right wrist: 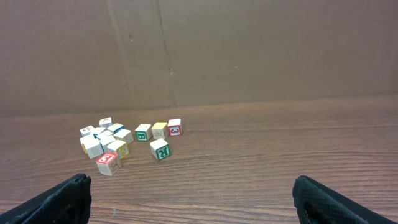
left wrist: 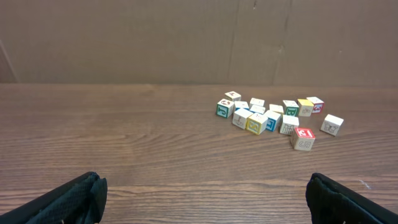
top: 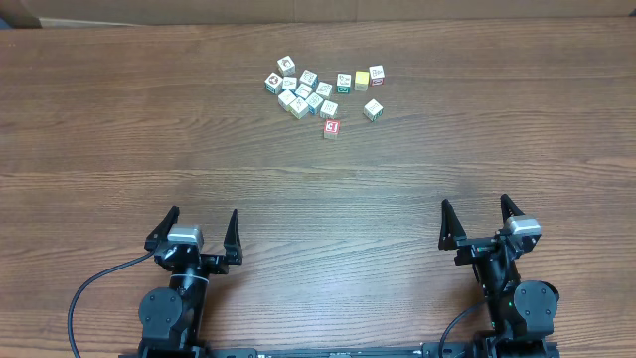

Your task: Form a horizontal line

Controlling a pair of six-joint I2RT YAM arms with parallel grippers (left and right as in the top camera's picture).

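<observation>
Several small picture cubes lie in a loose bunch at the far middle of the wooden table; no horizontal line of cubes is in view. A red-and-white cube sits alone at the bunch's near edge. To its right, a cream cube with a green letter also lies apart. My left gripper is open and empty near the front left. At the front right, my right gripper is open and empty too. Both are far from the cubes.
A brown cardboard wall closes off the table's far side, just behind the cubes. A black cable loops beside the left arm's base. Bare wood lies between the grippers and the cubes.
</observation>
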